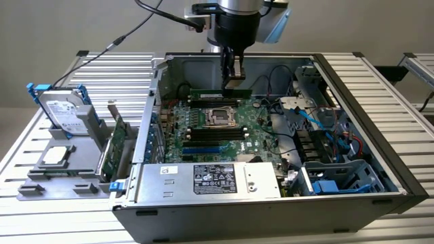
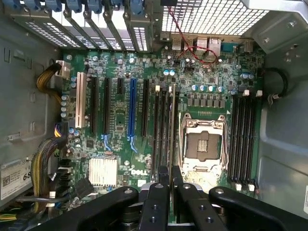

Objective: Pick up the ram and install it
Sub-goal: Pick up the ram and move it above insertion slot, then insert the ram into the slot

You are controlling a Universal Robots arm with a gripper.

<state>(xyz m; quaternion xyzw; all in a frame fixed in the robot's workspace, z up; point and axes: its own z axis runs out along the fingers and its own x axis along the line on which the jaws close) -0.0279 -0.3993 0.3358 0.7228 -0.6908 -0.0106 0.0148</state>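
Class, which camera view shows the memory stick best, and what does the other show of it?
The exterior view: the memory stick shows its long green side there, held by the gripper over the motherboard. The wrist view shows it edge-on, a thin strip running out from between the jaws.

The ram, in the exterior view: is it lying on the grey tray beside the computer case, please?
No, the gripper holds the ram inside the open case, at the motherboard's memory slots.
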